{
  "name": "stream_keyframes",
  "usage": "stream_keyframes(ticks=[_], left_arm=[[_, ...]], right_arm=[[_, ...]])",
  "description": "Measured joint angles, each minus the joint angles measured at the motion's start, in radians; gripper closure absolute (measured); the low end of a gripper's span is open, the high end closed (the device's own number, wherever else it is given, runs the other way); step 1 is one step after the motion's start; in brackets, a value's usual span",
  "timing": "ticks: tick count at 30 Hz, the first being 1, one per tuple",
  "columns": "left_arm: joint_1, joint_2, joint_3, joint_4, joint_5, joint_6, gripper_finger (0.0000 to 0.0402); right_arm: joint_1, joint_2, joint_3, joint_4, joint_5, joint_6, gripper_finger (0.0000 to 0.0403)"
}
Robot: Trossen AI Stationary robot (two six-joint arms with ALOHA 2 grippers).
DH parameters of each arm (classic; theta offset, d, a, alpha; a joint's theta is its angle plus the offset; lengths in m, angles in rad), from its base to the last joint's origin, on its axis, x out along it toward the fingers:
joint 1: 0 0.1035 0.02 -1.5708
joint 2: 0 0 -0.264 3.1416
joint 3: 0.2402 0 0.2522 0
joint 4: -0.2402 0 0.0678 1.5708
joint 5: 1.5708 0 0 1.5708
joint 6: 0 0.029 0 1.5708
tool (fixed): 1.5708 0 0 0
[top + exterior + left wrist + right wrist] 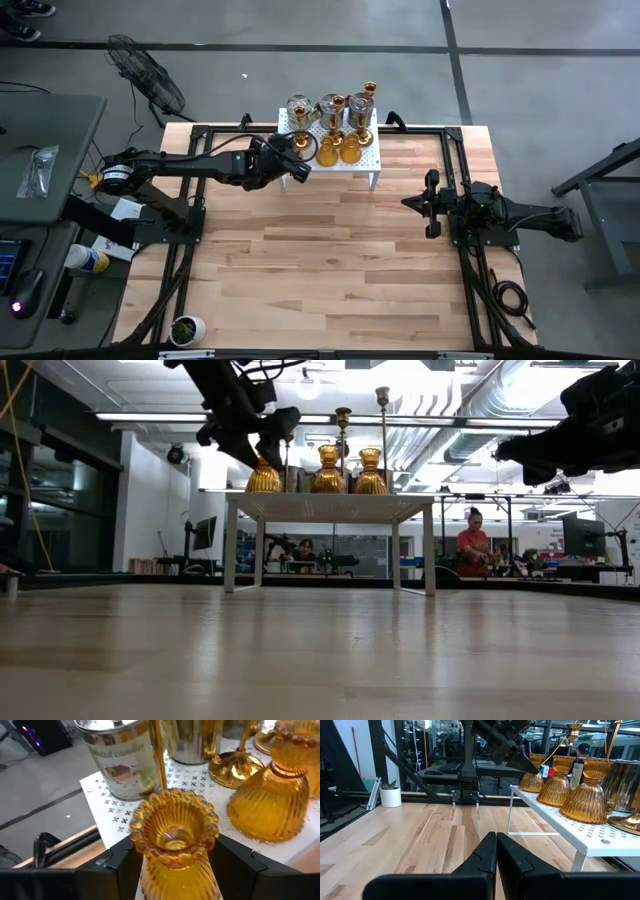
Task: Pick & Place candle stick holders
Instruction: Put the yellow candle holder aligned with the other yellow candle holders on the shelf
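Note:
A white perforated stand (372,160) at the table's far middle carries silver-grey holders (330,106), gold stemmed ones (369,92) and amber glass cups (351,151). My left gripper (297,157) is at the stand's left end, part open around one ribbed amber cup (175,840), which stands on the stand's left edge (263,477). My right gripper (412,203) is shut and empty, held above the table's right side, well away from the stand; its closed fingers show in its own wrist view (496,851). My left gripper has the amber cup's ribbed body, just below its scalloped rim (150,851), between its two fingers, one on each side. The fingers (125,862) slant down at it from the table's left. The cup is upright, its foot on the stand's top.
A small white pot with a green plant (187,328) stands at the table's near left corner. Two amber cups (585,790) stand right of the one between my left gripper's fingers. Bare wood lies between the stand and the near edge. A person (472,542) is in the room behind.

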Motion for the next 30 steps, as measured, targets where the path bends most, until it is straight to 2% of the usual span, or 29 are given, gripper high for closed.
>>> stream_keyframes(ticks=[25,30], left_arm=[[-0.009,-0.018,0.002,0.017,-0.015,0.019,0.0194],[-0.009,-0.018,0.002,0.017,-0.020,0.019,0.0162]], right_arm=[[0.000,0.000,0.000,0.000,0.000,0.000,0.0399],[0.000,0.000,0.000,0.000,0.000,0.000,0.0399]])
